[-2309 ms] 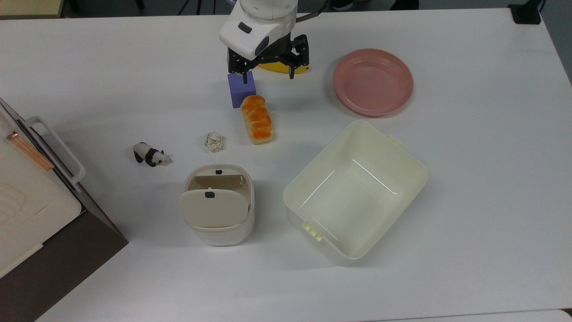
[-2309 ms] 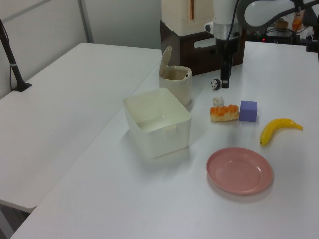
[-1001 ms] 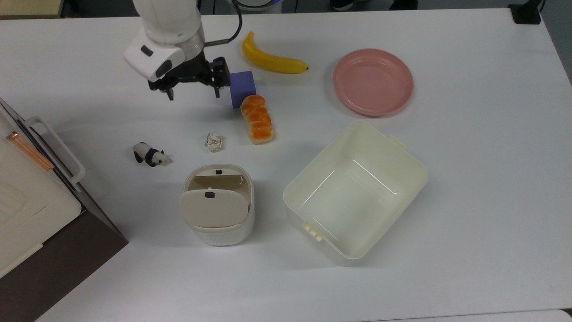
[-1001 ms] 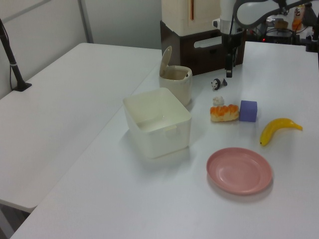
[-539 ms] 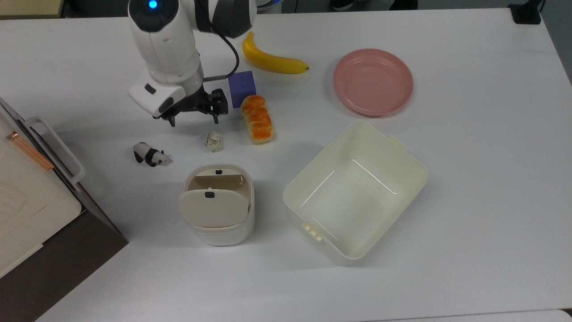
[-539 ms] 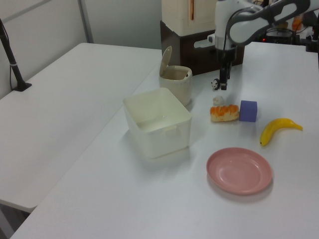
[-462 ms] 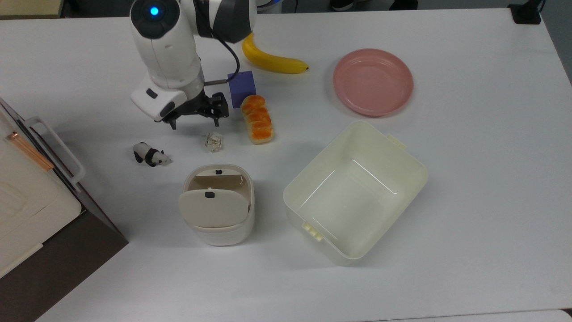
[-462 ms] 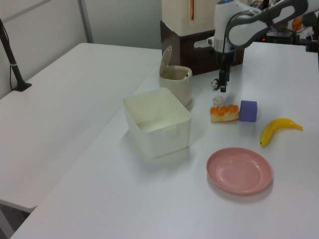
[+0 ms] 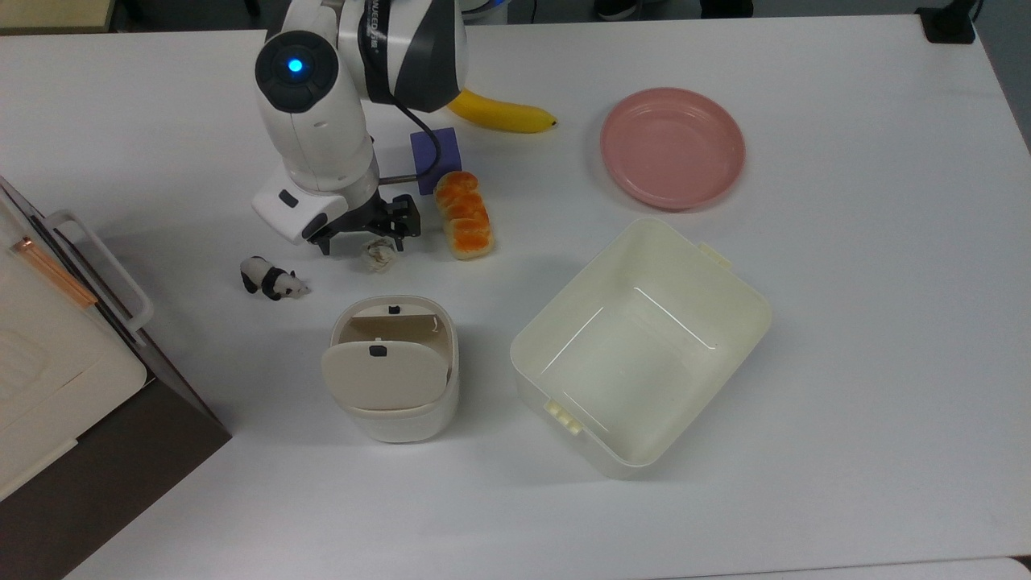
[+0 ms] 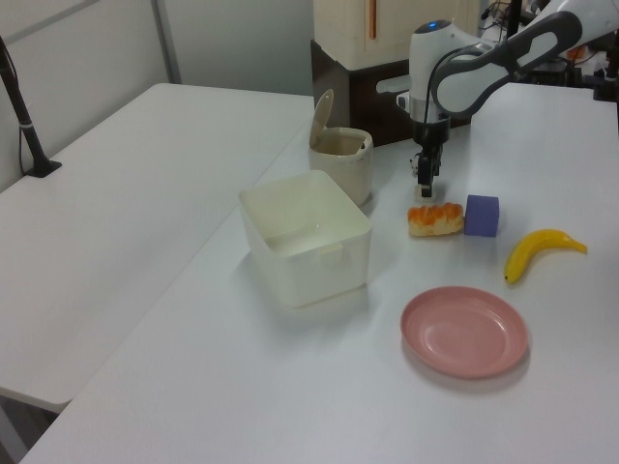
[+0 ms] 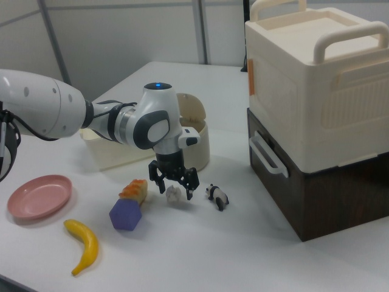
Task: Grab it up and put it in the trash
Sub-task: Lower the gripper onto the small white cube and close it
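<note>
On the white table [image 9: 846, 338], the crumpled paper ball [image 9: 378, 254] lies in the upper left-centre of the top view, between the bread loaf [image 9: 463, 214] to its right and the panda figurine [image 9: 272, 279] further to its left. The gripper [image 9: 366, 235] sits low over the ball with its jaws spread apart, one black finger [image 9: 325, 238] to the ball's left and the other on its right, so the ball lies in the gap between them (whether either finger touches the paper cannot be told). In the right view the gripper [image 11: 174, 185] hangs in the middle of the frame with the paper ball [image 11: 174, 194] just under it, the panda figurine [image 11: 216, 196] to its right and the bread loaf [image 11: 134, 191] to its left.

The trash bin [image 9: 396, 370] stands below the ball in the top view, near it but apart, its swing flap tipped open and showing a small black mark. To the bin's right is the larger lidless tub [image 9: 644, 338]. A purple block [image 9: 435, 149] stands just above the loaf, a banana [image 9: 503, 114] lies above that, partly behind the arm, and a pink plate [image 9: 672, 145] rests in the upper right. At the top view's left edge stands a cream and brown cabinet [image 9: 56, 379].

In the left view the gripper [image 10: 425, 184] is at upper centre-right, beside the trash bin [image 10: 340, 159].
</note>
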